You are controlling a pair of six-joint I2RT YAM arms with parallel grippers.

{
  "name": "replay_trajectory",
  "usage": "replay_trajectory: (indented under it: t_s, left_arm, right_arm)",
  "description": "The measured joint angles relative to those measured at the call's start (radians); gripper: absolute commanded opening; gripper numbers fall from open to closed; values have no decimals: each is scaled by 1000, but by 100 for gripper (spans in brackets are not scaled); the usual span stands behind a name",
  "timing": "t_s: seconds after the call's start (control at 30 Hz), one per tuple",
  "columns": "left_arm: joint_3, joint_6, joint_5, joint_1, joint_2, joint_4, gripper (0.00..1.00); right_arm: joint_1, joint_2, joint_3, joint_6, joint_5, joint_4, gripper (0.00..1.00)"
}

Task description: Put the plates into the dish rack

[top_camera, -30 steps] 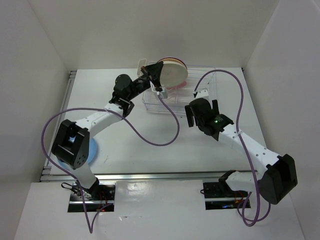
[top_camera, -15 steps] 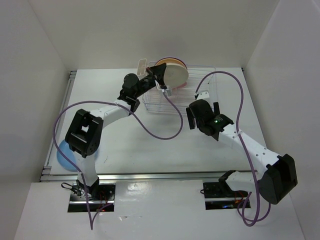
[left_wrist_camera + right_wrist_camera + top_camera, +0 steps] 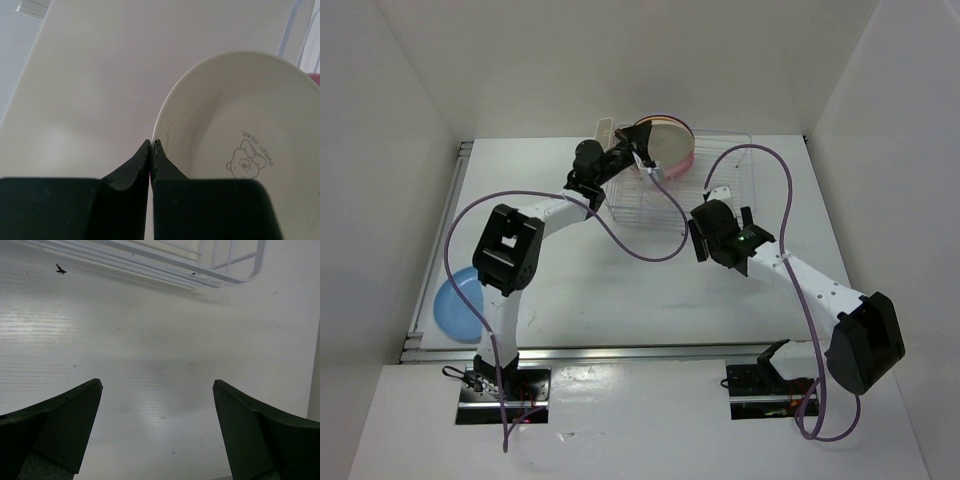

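From the top external camera, the dish rack (image 3: 720, 185) stands at the far middle of the table (image 3: 580, 290), its long axis running left to right. A small white basket (image 3: 604, 130) sits at its far left corner. The cream plate (image 3: 665, 148) is held on edge above the left part of the rack. It leans back, so its hollow face is turned up and toward the arms. The pink plate (image 3: 688, 160) shows as a rim just behind it on the right. Any rims beyond that are too thin to tell apart. The left gripper (image 3: 640, 160) reaches in from the left and meets the cream plate's left rim. The right gripper (image 3: 720, 222) hangs over the table just in front of the rack, holding nothing. The light blue plate (image 3: 460, 300) lies flat near the table's left edge, well apart from the rack.

In the left wrist view, the left gripper (image 3: 151, 144) has its fingers (image 3: 132, 167) pressed almost together, pinching the cream plate (image 3: 235, 115) by its thin rim. The bear emblem (image 3: 247, 155) on the plate's face reads tilted and upside down.

In the right wrist view, the right gripper (image 3: 156, 385) is spread wide, with only bare table (image 3: 150, 340) between its fingers (image 3: 65, 415). A rounded near corner of the dish rack (image 3: 225, 270) crosses the top of that view.
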Motion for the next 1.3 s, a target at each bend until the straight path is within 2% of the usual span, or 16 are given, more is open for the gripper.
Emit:
replay_trajectory:
  t_s: [0.23,0.67,1.03,1.07,1.17,1.2,1.27,1.3]
  left_arm:
    - [23,3,7,10,55,11,0]
    - [34,4,35,8,60,5,0]
    - [-51,2,47,-8,81,-18,0]
    - [-51,1,48,-10,87,-19,2]
    - [-53,-1,44,-13,91,-8,44]
    - [-55,-1,42,-13,91,-4,53]
    - [-68,-7,35,-15,92,-1,67]
    - [-72,-16,32,-18,92,-4,70]
  right_arm:
    - [0,26,0,0,-2,0,100]
    - [0,78,0,-1,-3,2,100]
    - [0,75,5,-1,2,-7,100]
    - [0,74,10,-1,4,-12,100]
    - [0,68,23,-2,9,-17,100]
    - [0,66,26,-2,11,-18,100]
    - [0,64,29,-2,16,-19,100]
    - [0,63,29,-2,18,-19,100]
